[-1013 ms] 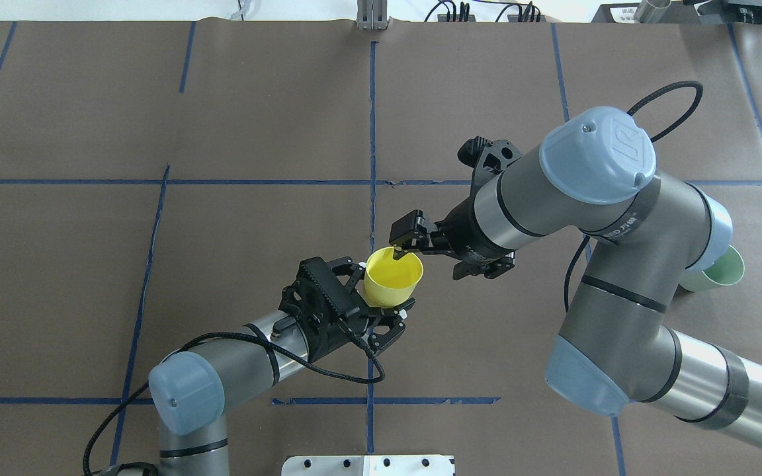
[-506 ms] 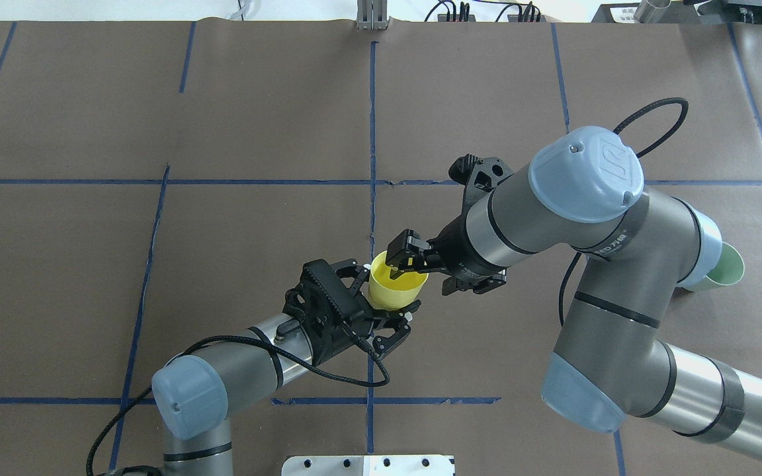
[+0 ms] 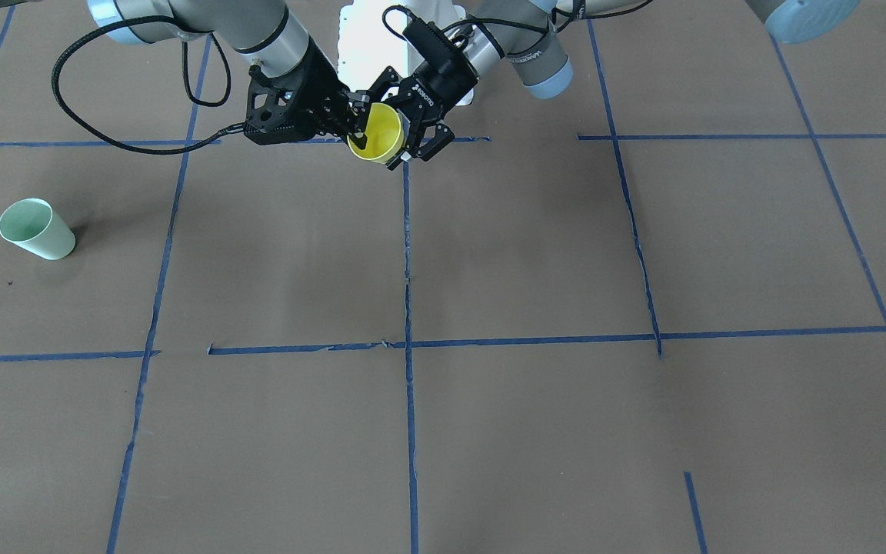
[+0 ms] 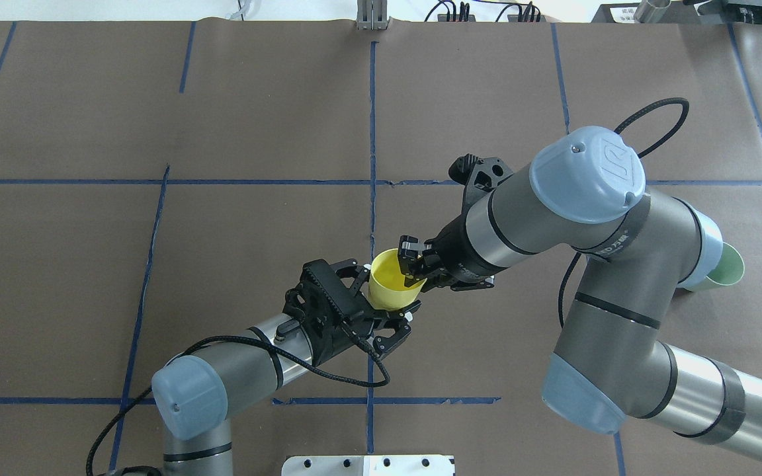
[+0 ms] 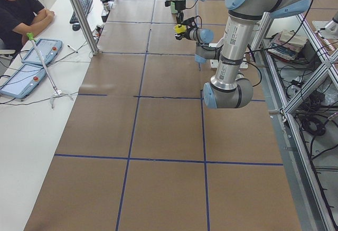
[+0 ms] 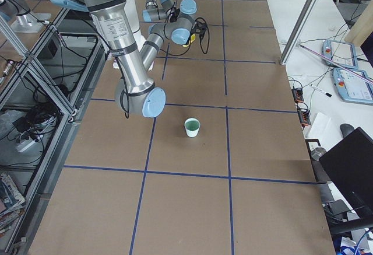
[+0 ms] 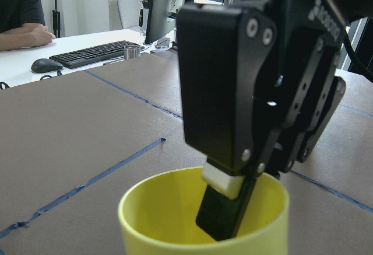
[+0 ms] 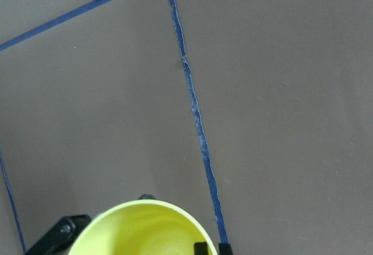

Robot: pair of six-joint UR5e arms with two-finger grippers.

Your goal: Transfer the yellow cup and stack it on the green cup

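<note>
The yellow cup is held tilted above the table's middle, between both grippers. My left gripper is shut on its lower body from the near left side. My right gripper is closing on the cup's far-right rim, with one finger inside and one outside, as the right wrist view shows. The left wrist view shows that inner finger reaching into the cup. The green cup stands upright on the table at the far right, partly hidden behind my right arm. It shows fully in the front view.
Blue tape lines divide the brown table cover. A metal base plate sits at the near edge. A post stands at the far edge. A person sits at a side desk with a keyboard and tablets.
My right gripper moved down and left to the yellow cup's rim, and is now closing its fingers on the rim wall. My left gripper kept its hold and barely moved.
</note>
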